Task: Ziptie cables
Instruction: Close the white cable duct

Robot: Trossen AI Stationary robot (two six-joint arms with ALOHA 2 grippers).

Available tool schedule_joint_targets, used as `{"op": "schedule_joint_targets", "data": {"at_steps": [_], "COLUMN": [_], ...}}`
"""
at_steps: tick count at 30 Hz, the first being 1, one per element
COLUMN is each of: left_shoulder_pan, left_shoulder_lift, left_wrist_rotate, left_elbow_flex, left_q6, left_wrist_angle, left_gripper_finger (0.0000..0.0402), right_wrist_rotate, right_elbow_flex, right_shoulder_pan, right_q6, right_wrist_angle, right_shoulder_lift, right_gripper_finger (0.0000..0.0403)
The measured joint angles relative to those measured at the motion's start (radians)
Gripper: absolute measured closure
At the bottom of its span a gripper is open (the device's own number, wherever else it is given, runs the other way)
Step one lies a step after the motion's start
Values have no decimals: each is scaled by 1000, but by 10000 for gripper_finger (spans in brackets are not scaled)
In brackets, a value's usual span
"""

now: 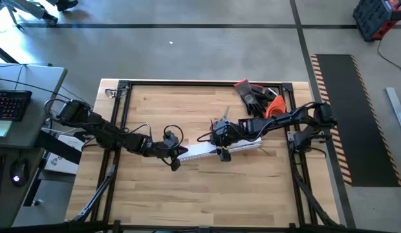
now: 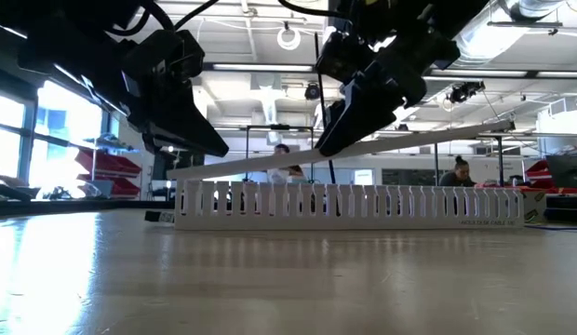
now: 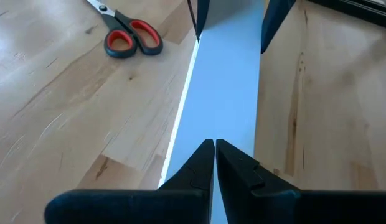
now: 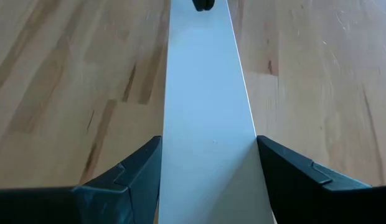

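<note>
Table (image 1: 155, 194): white slotted duct (image 2: 363, 207) lying mid-table. Flat white strip (image 4: 205, 124) slanting above duct. High part clamped across its width between right jaws. Low end under left jaws, pressed together; real pinch there not discernible. Risk: strip twisting out of the edge grip, dropping askew onto duct teeth. Cables not made out; in neither jaws, possibly inside duct below.

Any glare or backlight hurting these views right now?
Low view: bright windows and ceiling lamps behind leave both grippers as dark silhouettes, and the tabletop shines. Right wrist view: the white strip is evenly lit with no glare. High view: even light.
</note>
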Motion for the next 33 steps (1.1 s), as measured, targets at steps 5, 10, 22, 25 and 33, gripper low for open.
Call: {"op": "schedule_joint_targets", "data": {"at_steps": [5,10,22,25,33], "left_shoulder_pan": [0,0,0,0,0], "left_shoulder_lift": [0,0,-1,-1,37], "left_wrist_rotate": [0,1,24,24,26], "left_elbow_flex": [0,0,0,0,0], "left_q6": [0,-1,-2,-2,-2], "left_wrist_angle": [0,0,1,1,0], "left_gripper_finger": [402,402,402,402,402], "right_wrist_rotate": [0,-2,14,14,15], "right_elbow_flex": [0,0,0,0,0], "right_shoulder_pan": [0,0,3,3,3], "right_q6": [-2,-2,-4,-4,-5], "right_wrist_angle": [13,10,3,0,-21], "right_shoulder_lift": [1,0,14,14,14], "right_gripper_finger": [192,192,192,192,192]}}
